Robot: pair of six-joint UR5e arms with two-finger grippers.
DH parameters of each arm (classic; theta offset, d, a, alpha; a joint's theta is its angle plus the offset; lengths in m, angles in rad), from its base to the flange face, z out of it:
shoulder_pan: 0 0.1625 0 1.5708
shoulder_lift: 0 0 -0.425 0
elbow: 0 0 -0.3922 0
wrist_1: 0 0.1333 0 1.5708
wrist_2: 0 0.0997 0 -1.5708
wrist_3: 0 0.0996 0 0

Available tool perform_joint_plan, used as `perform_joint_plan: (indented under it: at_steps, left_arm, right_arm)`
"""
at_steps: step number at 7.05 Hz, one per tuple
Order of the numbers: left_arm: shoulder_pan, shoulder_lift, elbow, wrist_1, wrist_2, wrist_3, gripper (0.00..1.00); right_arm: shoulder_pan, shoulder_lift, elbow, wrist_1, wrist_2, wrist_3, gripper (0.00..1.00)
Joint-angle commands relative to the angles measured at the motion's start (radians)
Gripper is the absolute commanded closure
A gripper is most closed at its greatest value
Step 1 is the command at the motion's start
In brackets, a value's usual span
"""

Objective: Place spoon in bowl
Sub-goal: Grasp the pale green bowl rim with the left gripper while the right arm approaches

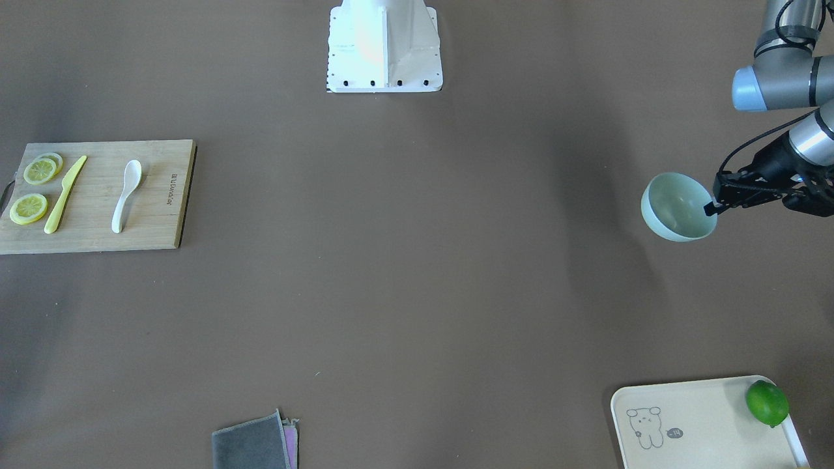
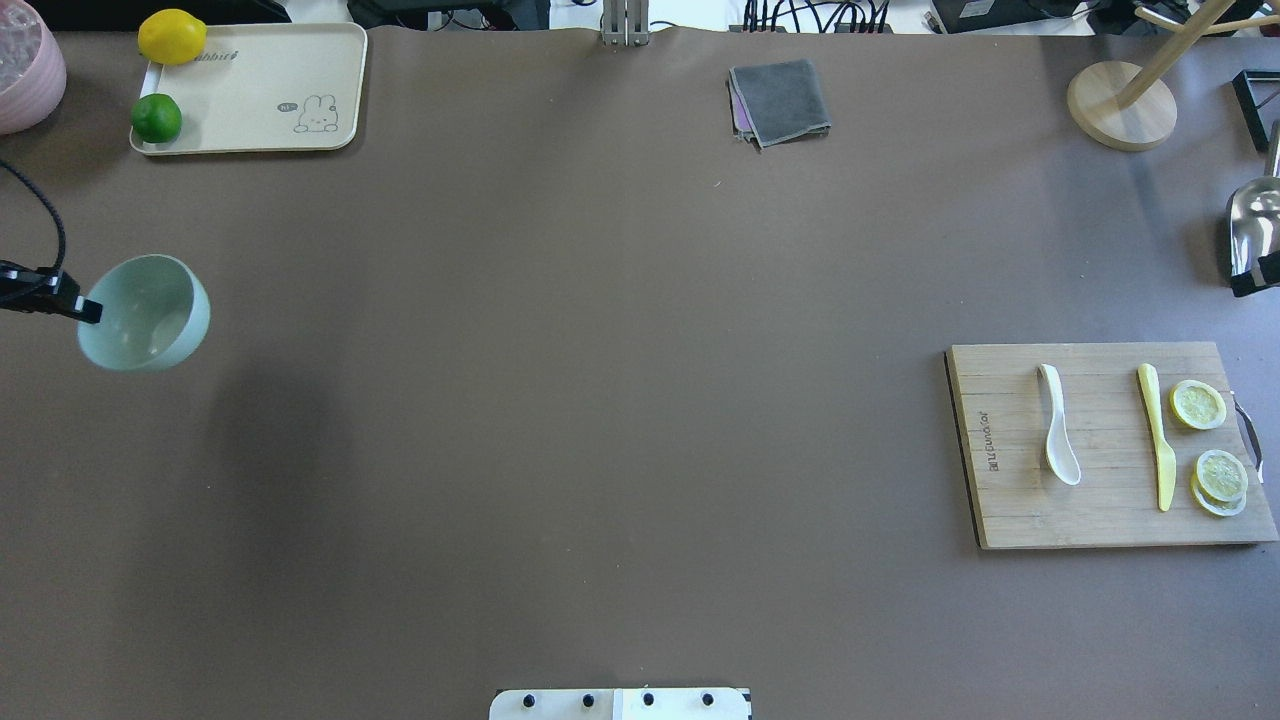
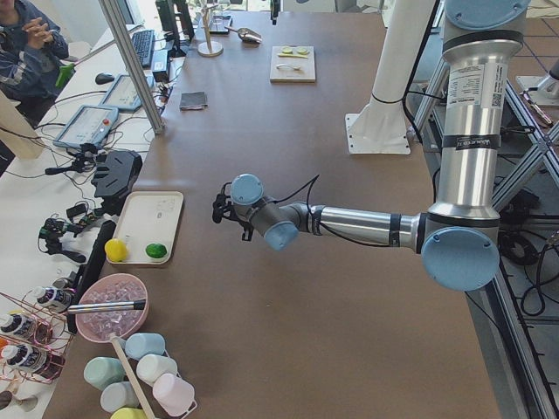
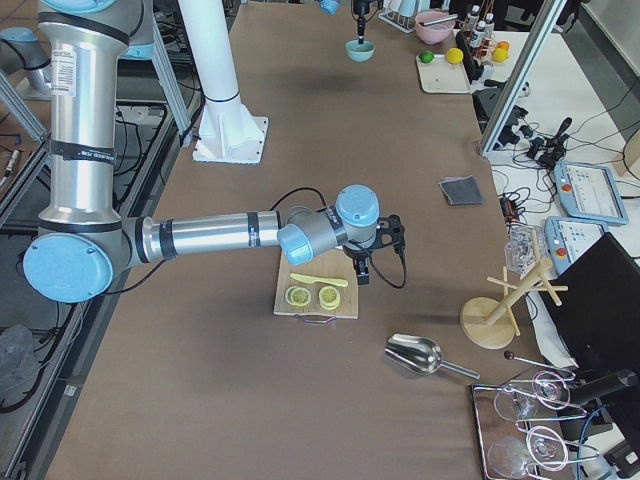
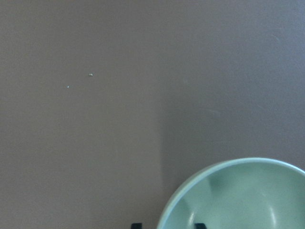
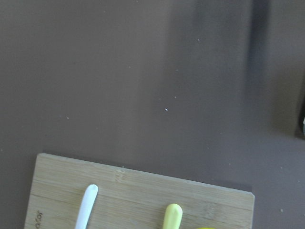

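The white spoon (image 2: 1058, 425) lies on a wooden cutting board (image 2: 1010, 500) at the table's right; it also shows in the front view (image 1: 125, 195), and its handle tip shows in the right wrist view (image 6: 86, 205). The mint-green bowl (image 2: 145, 312) hangs tilted above the table at the far left. My left gripper (image 2: 90, 312) is shut on its rim, as the front view (image 1: 710, 208) and left wrist view (image 5: 167, 225) show. My right gripper (image 4: 362, 275) hovers high near the board; I cannot tell whether it is open.
A yellow knife (image 2: 1155, 435) and lemon slices (image 2: 1198, 405) share the board. A cream tray (image 2: 250, 90) with a lime (image 2: 156, 118) and a lemon (image 2: 172, 36) is at the far left. A grey cloth (image 2: 780, 100), a metal scoop (image 2: 1255, 215) and a wooden stand (image 2: 1120, 105) stand at the far side.
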Motion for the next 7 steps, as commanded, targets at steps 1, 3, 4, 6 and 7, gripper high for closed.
perform_joint_plan:
  at_steps: [1,3,4,6,7]
  left_arm:
    - [0.165,-0.147,-0.095,0.016,0.076,-0.344,1.00]
    - [0.346,-0.291,-0.100,0.098,0.235,-0.551,1.00]
    - [0.454,-0.427,-0.096,0.287,0.386,-0.553,1.00]
    - [0.592,-0.544,-0.083,0.427,0.554,-0.560,1.00]
    - [0.613,-0.586,-0.048,0.427,0.586,-0.601,1.00]
  right_arm:
    - [-0.136,0.044,0.084,0.000,-0.105,0.238,0.00]
    - [-0.273,0.053,0.126,0.001,-0.220,0.333,0.00]
    - [-0.315,0.054,0.141,0.001,-0.232,0.405,0.00]
    - [-0.372,0.044,0.132,0.001,-0.266,0.410,0.00]
    - [-0.382,0.042,0.128,0.001,-0.267,0.418,0.00]
